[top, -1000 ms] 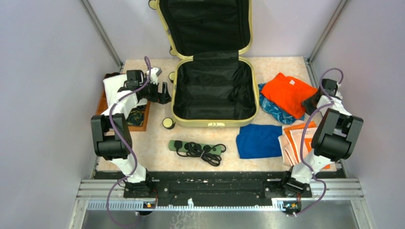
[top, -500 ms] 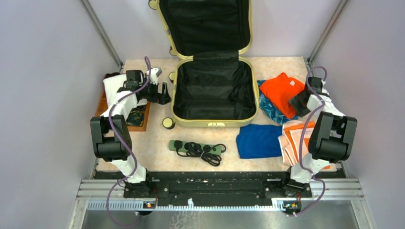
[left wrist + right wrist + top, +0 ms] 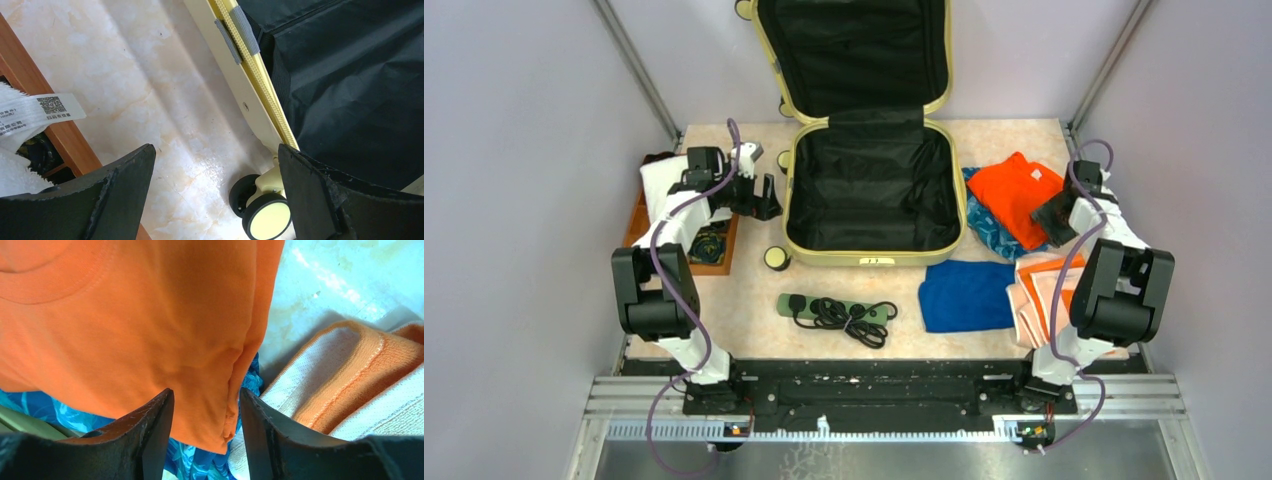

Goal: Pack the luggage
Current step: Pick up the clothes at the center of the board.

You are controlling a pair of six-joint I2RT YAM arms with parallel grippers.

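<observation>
Pale yellow hard-shell suitcase (image 3: 824, 252) unpacked; my right gripper (image 3: 206, 400) just swung onto folded orange T-shirt (image 3: 1016, 195), centre-right, jaws straddling its hem, can't tell if clamped; left gripper (image 3: 215, 155) gapes empty.

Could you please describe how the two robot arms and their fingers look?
The left arm and right arm have white links and boxy black joints, each trailed by a purple cable. The fingers are black, broad and wedge-shaped, with rough matte edges.
</observation>
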